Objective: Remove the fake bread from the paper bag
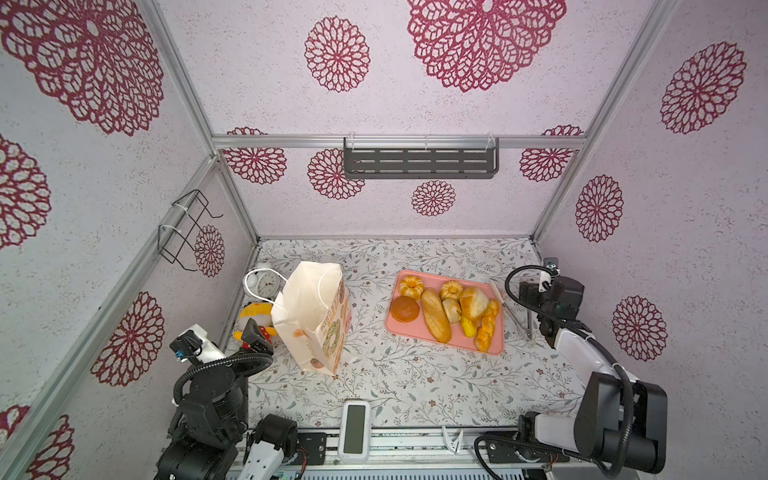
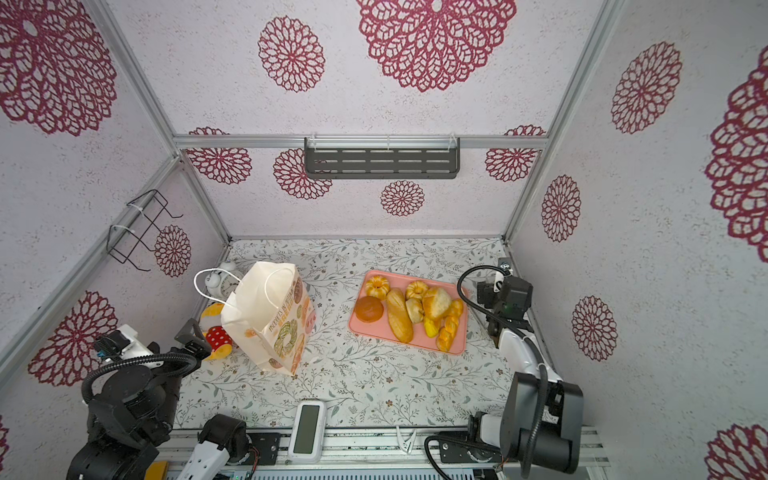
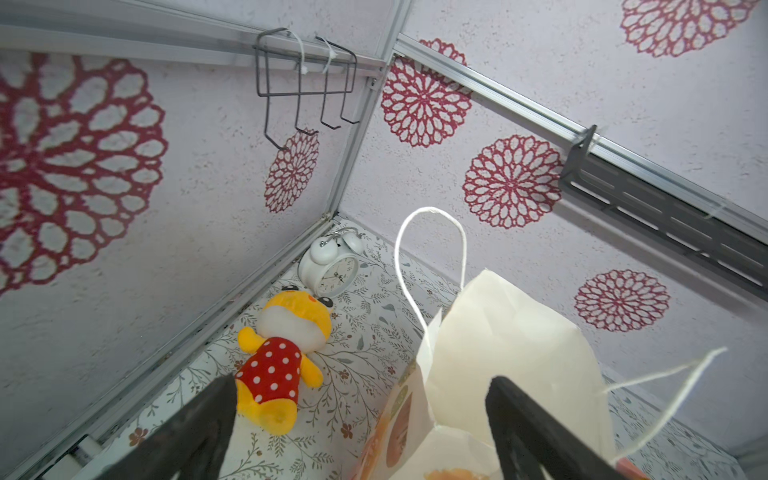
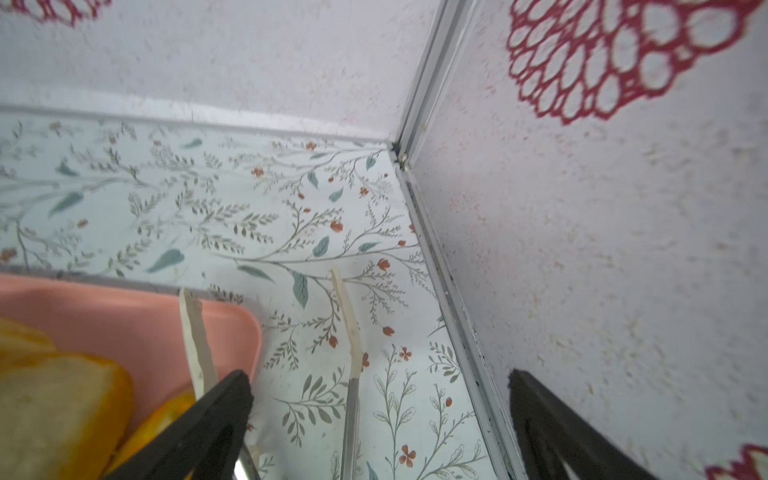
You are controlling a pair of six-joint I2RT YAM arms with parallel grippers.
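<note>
- While I watch both top views, the fake bread (image 1: pixel 444 311) lies piled on the pink tray (image 1: pixel 395 328), right of centre and well apart from the paper bag (image 1: pixel 309 307).
- The paper bag stands upright on the left of the table (image 1: pixel 415 382), mouth up, cord handles loose.
- Left gripper (image 3: pixel 361 384): jaws spread wide, gripping nothing, just beside the bag, with the plush toy (image 3: pixel 282 361) and alarm clock (image 3: pixel 332 266) nearby.
- Right gripper (image 4: pixel 378 376): jaws spread wide and empty above the tongs (image 4: pixel 353 332), which lie at the tray's corner.

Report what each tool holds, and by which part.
Nothing is held. The left tool stands open by the cream-white paper carrier bag; the right tool stands open by the cream-tipped metal tongs.
</note>
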